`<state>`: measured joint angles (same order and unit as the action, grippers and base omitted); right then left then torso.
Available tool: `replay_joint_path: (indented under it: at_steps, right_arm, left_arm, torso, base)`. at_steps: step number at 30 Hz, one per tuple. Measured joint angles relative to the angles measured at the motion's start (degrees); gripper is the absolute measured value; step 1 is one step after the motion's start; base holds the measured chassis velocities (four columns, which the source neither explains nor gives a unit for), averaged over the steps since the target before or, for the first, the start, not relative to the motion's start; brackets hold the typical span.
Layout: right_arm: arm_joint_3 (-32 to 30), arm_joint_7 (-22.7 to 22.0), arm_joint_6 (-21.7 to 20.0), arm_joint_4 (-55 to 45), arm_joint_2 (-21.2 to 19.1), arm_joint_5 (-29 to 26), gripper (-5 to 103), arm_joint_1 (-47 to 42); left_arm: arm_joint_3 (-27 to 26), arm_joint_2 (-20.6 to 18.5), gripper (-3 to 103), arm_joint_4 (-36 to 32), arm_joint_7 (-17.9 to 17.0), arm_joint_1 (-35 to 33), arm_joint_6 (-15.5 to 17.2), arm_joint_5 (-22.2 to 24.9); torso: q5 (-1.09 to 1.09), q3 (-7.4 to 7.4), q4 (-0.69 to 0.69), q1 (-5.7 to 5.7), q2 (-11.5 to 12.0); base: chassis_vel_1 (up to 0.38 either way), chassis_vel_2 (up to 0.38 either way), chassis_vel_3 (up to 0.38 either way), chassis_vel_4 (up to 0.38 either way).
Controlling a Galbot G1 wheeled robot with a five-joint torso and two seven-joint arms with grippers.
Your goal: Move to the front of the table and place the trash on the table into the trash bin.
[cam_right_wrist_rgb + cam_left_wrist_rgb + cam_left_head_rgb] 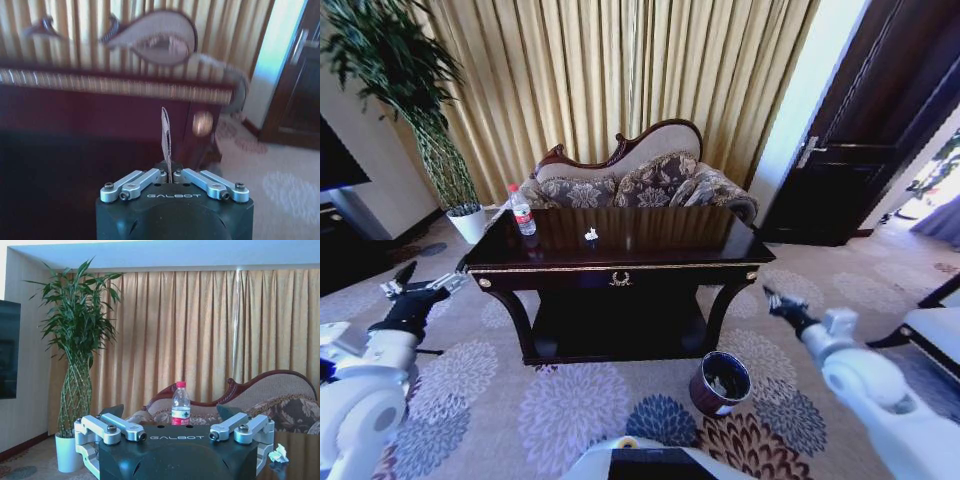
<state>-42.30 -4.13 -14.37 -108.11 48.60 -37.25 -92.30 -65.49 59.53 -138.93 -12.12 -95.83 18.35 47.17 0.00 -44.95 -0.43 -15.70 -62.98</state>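
The dark glossy table (pixel 650 262) stands straight ahead on the carpet. On its top near the far left corner a clear bottle (pixel 523 212) with a red cap stands upright, and a small white paper scrap (pixel 591 236) lies near the middle. The maroon trash bin (pixel 720 383) sits on the floor in front of the table's right leg. My left gripper (pixel 425 278) hovers open, left of the table and apart from it. In the left wrist view the left gripper (pixel 170 411) faces the bottle (pixel 180 404) and the scrap (pixel 278 454). My right gripper (pixel 772 297) is shut on a thin scrap, by the table's right front corner; its fingers (pixel 166 135) are pressed together.
A patterned sofa (pixel 640 180) stands behind the table before gold curtains. A tall plant in a white pot (pixel 468 222) is at the back left, beside a black TV stand (pixel 345 250). A dark door (pixel 860 160) is at the right, a chair (pixel 935 325) at the right edge.
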Motion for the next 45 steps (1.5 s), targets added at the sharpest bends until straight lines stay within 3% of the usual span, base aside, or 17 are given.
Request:
replay_joint_path:
  at_steps: [9, 16, 21, 31, 40, 42, 43, 45]
  right_arm:
    - [10.6, 1.6, 2.4, 20.1, 6.1, 9.1, 1, 11.1]
    - [12.0, 3.9, 4.6, 30.5, 7.9, 12.2, 1, 14.4]
    - [13.2, 4.5, 9.7, 41.3, 9.9, 16.3, 1, 17.9]
    - [13.3, 6.4, 11.8, 44.9, 10.7, 18.3, 0, 18.9]
    - [12.9, 8.8, 14.1, 43.7, 11.1, 20.0, 36, 18.1]
    - [12.9, 8.9, 14.2, 43.7, 11.1, 20.0, 36, 18.1]
    - [12.9, 8.9, 14.2, 43.7, 11.0, 20.0, 48, 18.1]
    - [12.9, 9.2, 14.2, 43.4, 10.7, 20.0, 53, 18.0]
  left_arm:
    - [-0.4, 0.3, 100, -0.6, -0.1, -0.6, -0.1, 0.0]
    - [-0.3, 0.3, 100, -1.1, -0.2, -0.6, -0.1, 0.0]
    - [0.5, 0.4, 100, -1.8, -0.2, -0.7, -0.1, -0.1]
    - [-0.1, 0.5, 100, -2.7, -0.3, -1.7, -0.1, -0.1]
    - [-0.5, 0.7, 100, -3.1, -0.2, -1.9, -0.6, -0.4]
    - [-0.5, 0.7, 100, -3.0, -0.2, -1.9, -0.6, -0.4]
    - [-0.7, 0.7, 100, -2.9, -0.2, -1.8, -0.7, -0.4]
    - [-0.7, 0.7, 100, -2.8, -0.2, -1.8, -0.7, -0.4]
  torso:
    - [-0.02, 0.0, 0.02, 0.0, 0.0]
    - [-0.02, -0.01, 0.0, -0.01, 0.0]
    - [-0.02, 0.0, 0.01, 0.0, 0.0]
    - [-0.02, 0.0, 0.01, 0.0, 0.0]
    - [-0.01, 0.0, 0.01, 0.0, 0.0]
    - [-0.02, 0.0, 0.01, 0.0, 0.0]
    - [-0.01, 0.0, 0.01, 0.0, 0.0]
    - [-0.02, 0.0, 0.01, 0.0, 0.0]
  base:
    - [0.0, 0.0, 0.0, 0.0]
    - [0.0, 0.0, 0.0, 0.0]
    - [0.0, 0.0, 0.0, 0.0]
    - [0.0, 0.0, 0.0, 0.0]
    - [0.0, 0.0, 0.0, 0.0]
    - [0.0, 0.0, 0.0, 0.0]
    - [0.0, 0.0, 0.0, 0.0]
    - [0.0, 0.0, 0.0, 0.0]
